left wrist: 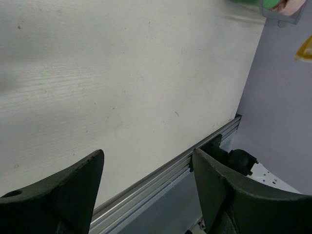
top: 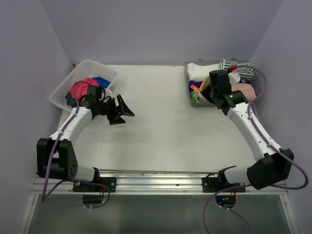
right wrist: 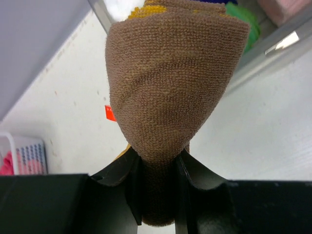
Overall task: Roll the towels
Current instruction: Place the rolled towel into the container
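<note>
pinching a bunched fold of the brown-and-yellow towel point(right wrist: 170, 83) at the grey tray point(right wrist: 282, 43), right gripper point(right wrist: 158, 165) is clamped narrow on it and should lay it in the tray; left gripper point(left wrist: 146, 156), well apart from the tray, stands wide and empty.

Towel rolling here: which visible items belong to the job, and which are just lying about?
Job: brown towel, held by right gripper; pink towel in basket; striped towel in tray.
Lying about: the basket and tray themselves, which are only containers.
</note>
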